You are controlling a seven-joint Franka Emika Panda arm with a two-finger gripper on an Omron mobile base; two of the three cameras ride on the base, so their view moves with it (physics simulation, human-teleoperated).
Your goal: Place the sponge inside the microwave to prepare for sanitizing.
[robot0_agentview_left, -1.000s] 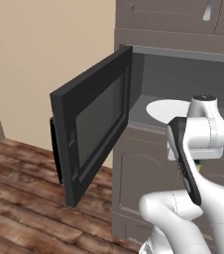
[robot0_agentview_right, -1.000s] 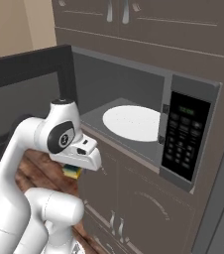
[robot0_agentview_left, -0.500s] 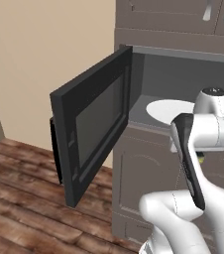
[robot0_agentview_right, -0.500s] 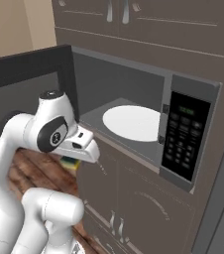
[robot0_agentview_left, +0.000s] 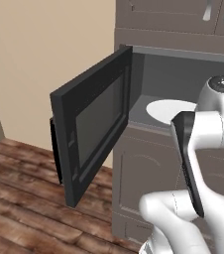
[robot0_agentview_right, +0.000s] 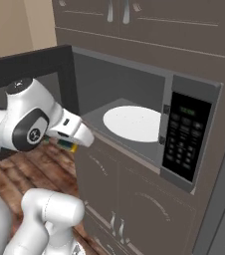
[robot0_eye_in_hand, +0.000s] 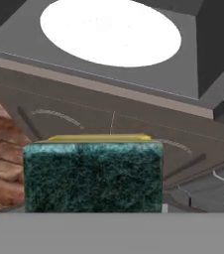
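raised toward the open microwave [robot0_agentview_right: 149, 124], the gripper [robot0_agentview_right: 68, 144] pinches the sponge [robot0_eye_in_hand: 92, 173] just outside the cavity.

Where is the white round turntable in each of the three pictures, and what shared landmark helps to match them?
Left base view: the turntable is right of centre, partly behind the arm.
Right base view: it lies at centre, left of the keypad panel.
Hand view: it sits at the top, above the sponge.
Shared landmark: the microwave's grey cavity floor around it.

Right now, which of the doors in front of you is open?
The microwave door, black glass, swung out to the left. The cabinet doors above and below are shut.
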